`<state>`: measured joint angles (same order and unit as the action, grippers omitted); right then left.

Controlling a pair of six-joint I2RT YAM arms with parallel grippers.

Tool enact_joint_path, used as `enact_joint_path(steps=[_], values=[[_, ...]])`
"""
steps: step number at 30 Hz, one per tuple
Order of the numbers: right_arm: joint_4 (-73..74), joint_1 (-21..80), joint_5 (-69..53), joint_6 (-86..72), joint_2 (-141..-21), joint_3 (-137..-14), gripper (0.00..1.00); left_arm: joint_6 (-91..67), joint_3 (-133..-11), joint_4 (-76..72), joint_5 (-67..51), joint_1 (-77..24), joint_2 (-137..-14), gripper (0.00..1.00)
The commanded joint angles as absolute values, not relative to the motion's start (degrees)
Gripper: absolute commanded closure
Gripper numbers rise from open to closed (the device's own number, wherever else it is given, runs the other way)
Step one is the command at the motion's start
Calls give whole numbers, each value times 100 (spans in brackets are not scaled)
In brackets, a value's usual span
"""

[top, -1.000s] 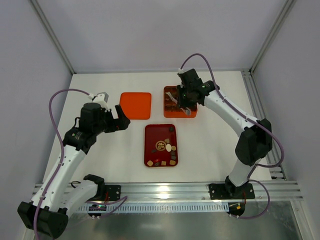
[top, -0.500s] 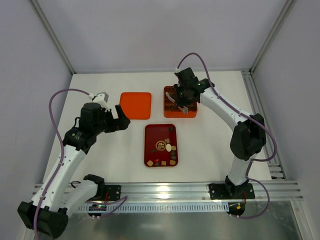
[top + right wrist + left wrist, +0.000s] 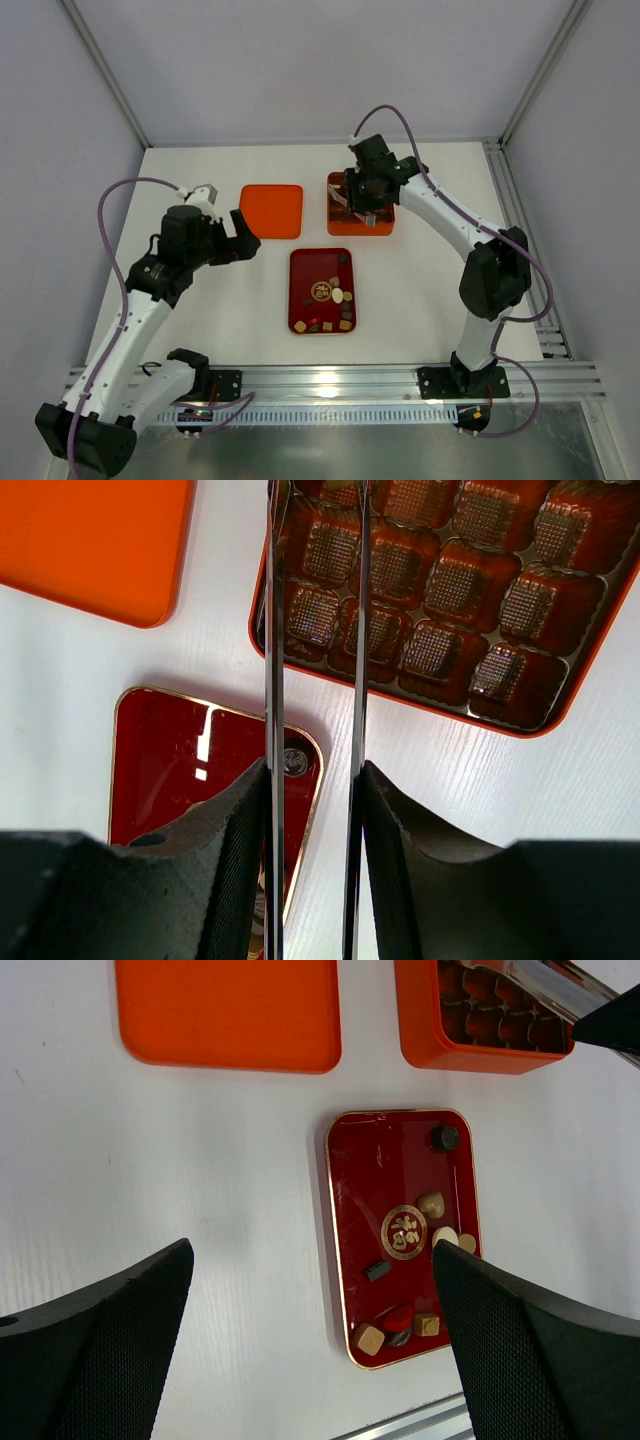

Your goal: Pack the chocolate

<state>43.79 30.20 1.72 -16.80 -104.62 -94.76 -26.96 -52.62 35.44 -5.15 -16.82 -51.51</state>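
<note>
Right end effector (image 3: 362, 207) has parted over the orange box (image 3: 560, 715).

About twelve loose chocolate pieces (image 3: 431, 1203), one red tray (image 3: 355, 1230), one orange box (image 3: 425, 1030), one orange lid (image 3: 228, 1012)

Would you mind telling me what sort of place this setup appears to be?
Most likely a robotics lab test cell: a white table enclosed by plain white panels, two arms bolted to an aluminium rail, and staged props such as the red tray of chocolates.
</note>
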Motion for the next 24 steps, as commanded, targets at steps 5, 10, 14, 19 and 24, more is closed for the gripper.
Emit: enact_joint_path(steps=[5,10,14,19,24], values=[[4579,3050,-263,-1635,-9258,-9266,58,-2698,-5274,3472,-475,-1670,-5080,0],[4956,3278,-361,-1652,-8079,-8316,58,-2707,-5291,3472,-501,-1670,-5054,0],[5396,3884,-27,-1959,-7103,-7429,58,-2716,-5282,3463,-518,-1670,-5036,0],[5792,4762,105,-2653,-6197,-6673,58,-2707,-5291,3454,-571,-1670,-5045,0],[5907,5282,238,-3216,-5898,-6258,58,-2716,-5291,3454,-598,-1679,-5045,0]])
